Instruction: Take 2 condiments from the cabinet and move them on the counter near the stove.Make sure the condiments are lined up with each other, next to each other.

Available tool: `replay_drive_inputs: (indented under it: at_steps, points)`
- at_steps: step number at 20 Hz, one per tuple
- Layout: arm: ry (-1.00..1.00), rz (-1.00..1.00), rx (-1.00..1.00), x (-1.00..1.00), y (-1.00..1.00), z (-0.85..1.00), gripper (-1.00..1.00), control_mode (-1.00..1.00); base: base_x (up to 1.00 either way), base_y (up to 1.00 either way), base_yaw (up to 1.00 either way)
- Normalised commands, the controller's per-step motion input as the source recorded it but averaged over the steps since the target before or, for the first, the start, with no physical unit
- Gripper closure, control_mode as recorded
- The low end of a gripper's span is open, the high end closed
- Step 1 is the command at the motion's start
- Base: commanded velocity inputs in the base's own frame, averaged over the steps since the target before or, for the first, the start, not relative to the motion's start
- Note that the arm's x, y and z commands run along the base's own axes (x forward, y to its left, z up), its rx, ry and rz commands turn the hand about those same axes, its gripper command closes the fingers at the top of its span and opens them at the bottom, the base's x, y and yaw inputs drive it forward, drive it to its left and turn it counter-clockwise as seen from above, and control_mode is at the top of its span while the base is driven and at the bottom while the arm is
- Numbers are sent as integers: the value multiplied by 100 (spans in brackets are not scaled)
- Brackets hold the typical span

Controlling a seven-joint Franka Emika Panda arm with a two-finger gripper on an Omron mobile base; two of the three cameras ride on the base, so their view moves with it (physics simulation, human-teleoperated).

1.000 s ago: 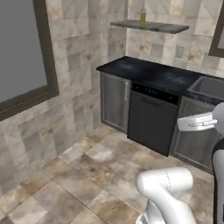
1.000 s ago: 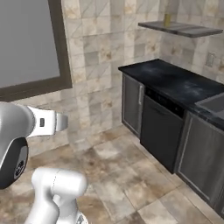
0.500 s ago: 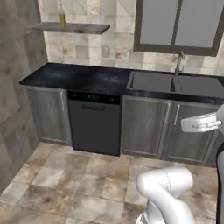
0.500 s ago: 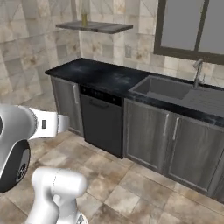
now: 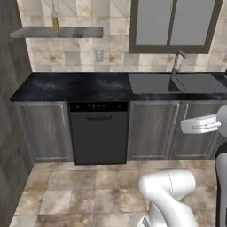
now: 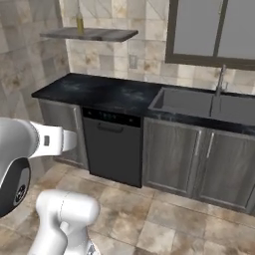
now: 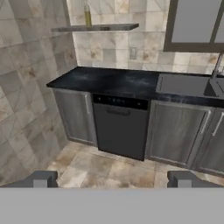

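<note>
Nothing is moved yet: my claw [image 7: 112, 179] hangs wide and empty, low in the hand view, while the oil bottle [image 5: 54, 21] stands on the shelf [image 5: 57, 32], upper left, above the counter [image 5: 75, 86].

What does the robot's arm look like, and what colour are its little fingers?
The arm is smooth, rounded and glossy white, like fat tubes joined together, with a dark round joint at one bend. No cables show. The gripper has two small, blocky, dark grey fingertips.
</note>
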Motion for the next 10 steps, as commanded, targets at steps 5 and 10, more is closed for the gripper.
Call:
replay_drive_inputs:
  at_steps: [5,10]
  points:
    - [0,0,0,0,0,0,-100,100,44,83,-34]
    - [0,0,0,0,0,0,-100,100,66,79,-29]
